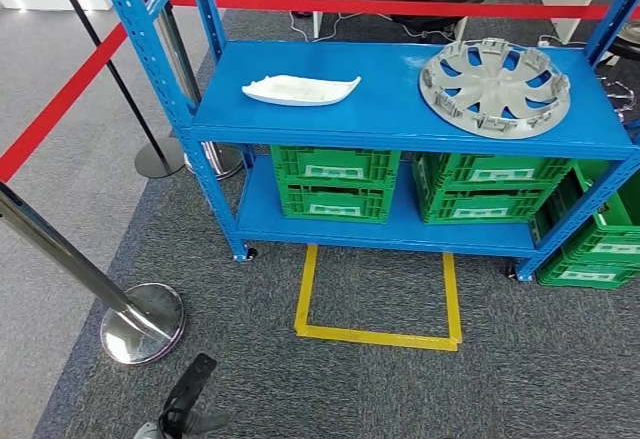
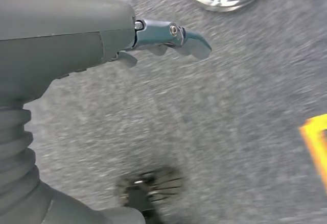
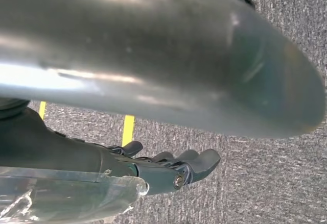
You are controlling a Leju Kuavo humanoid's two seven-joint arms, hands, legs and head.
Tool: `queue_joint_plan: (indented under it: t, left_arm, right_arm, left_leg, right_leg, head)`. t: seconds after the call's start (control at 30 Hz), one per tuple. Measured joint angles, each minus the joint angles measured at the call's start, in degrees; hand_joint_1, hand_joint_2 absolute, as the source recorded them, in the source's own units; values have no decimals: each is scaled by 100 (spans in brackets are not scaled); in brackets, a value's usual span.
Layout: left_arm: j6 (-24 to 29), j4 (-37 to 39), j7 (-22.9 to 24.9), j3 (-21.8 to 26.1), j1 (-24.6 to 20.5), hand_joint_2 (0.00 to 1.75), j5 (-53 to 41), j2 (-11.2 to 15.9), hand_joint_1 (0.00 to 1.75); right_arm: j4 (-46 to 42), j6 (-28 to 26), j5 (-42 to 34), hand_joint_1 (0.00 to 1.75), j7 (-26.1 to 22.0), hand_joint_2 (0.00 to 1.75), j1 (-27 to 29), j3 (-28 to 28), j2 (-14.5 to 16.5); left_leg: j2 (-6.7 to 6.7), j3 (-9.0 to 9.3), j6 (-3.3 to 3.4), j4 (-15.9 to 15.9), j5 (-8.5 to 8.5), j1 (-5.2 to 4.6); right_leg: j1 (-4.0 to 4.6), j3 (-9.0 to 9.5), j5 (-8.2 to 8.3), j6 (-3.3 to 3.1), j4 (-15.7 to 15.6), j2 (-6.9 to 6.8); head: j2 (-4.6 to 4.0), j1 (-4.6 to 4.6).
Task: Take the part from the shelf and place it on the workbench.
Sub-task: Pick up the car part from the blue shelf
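Note:
A white, elongated moulded part (image 1: 300, 89) lies on the top board of the blue shelf (image 1: 377, 129), towards its left. A grey wheel cover (image 1: 494, 86) lies flat on the same board at the right. My left hand (image 1: 185, 404) hangs low at the picture's bottom left, far from the shelf. In the left wrist view that left hand (image 2: 127, 38) has its fingers (image 2: 185, 38) stretched out over grey carpet and holds nothing. My right hand (image 3: 162, 170) also hangs over the carpet, its fingers (image 3: 200, 163) straight and empty.
Green crates (image 1: 336, 184) fill the lower shelf board, and more green crates (image 1: 604, 244) stand at the right. A yellow tape rectangle (image 1: 377, 334) marks the carpet before the shelf. Chrome stanchions (image 1: 143, 324) with red belts (image 1: 56, 109) stand to the left.

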Motion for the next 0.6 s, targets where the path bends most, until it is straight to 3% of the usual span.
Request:
queue_joint_plan:
  t: [0.27,0.43,0.6]
  left_arm:
    - [408,-287,-901,-144,-794,175,410,75,0]
    - [689,-705,-1149,-697,-1254,175,810,70,0]
    - [908,-1052,-1151,-1392,-1417,175,1091,69,0]
  right_arm:
    - [0,23,109,0,32,0,-21,-2,3]
    - [0,28,154,0,61,0,-47,11,14]
    - [0,43,198,0,89,0,-89,20,26]
  left_leg:
    - [0,-9,20,2,17,-4]
    - [0,-10,23,2,24,-6]
    - [0,-11,25,2,26,-12]
  right_leg:
    - [-3,-4,21,3,-2,-5]
    - [-3,-5,31,4,-2,-6]
    - [-9,-6,33,7,-3,-6]
  head:
    - [0,-1]
    - [0,1]
    - [0,-1]
